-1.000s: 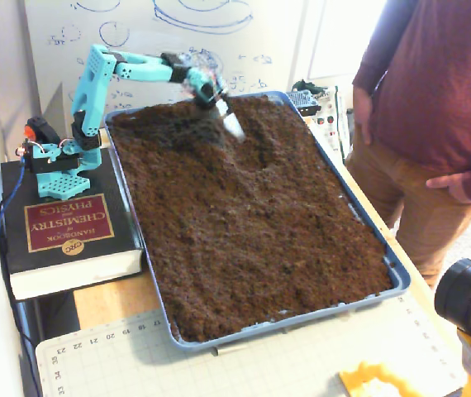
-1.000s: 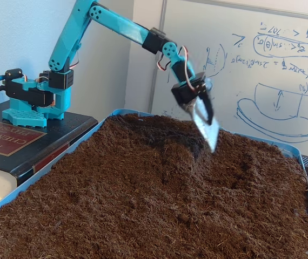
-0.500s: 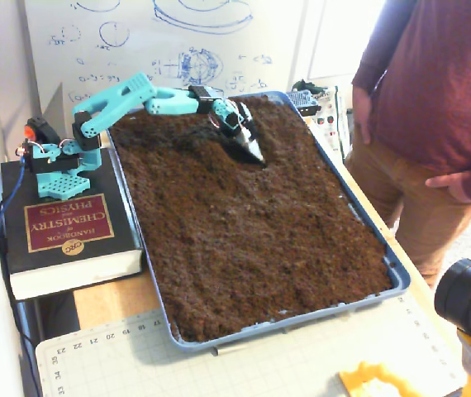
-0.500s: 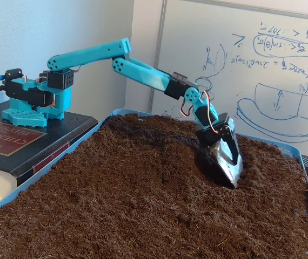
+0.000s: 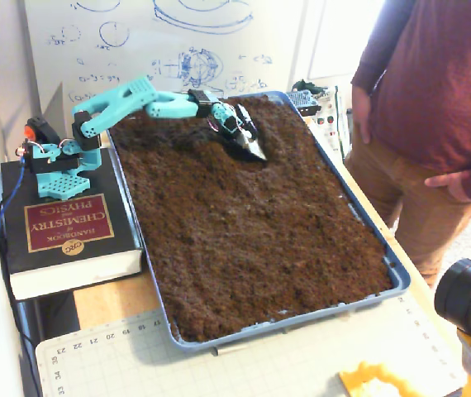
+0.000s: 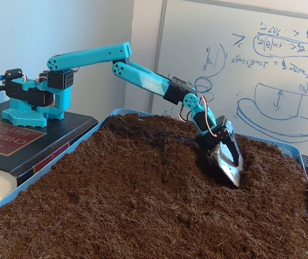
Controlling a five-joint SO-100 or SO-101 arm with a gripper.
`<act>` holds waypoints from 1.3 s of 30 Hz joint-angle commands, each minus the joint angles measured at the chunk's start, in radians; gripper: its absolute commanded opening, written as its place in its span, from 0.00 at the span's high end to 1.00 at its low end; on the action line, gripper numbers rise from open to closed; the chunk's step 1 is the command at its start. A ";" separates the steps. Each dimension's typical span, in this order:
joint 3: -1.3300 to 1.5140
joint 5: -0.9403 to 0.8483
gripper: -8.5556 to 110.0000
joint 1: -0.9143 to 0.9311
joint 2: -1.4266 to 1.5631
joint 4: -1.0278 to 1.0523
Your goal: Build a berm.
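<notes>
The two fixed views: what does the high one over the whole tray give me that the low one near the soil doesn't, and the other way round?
Only the high fixed view shows the whole blue tray, the flat soil at its near end, a person standing beside it, a cutting mat and a camera lens.

Only the low fixed view shows the relief: the berm rising behind a dug hollow, with the gripper tip-down in that hollow, its metal scoop blade sunk into the soil.

Both show the arm reaching out, its base on a chemistry handbook, and the whiteboard behind.
</notes>
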 commanded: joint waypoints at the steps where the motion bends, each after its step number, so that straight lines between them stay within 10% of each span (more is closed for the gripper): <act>1: 0.175 -0.015 0.93 -0.020 0.198 0.009; 24: 0.934 0.002 0.93 -0.028 0.896 0.009; 39: 0.311 0.109 0.93 0.153 0.683 -0.034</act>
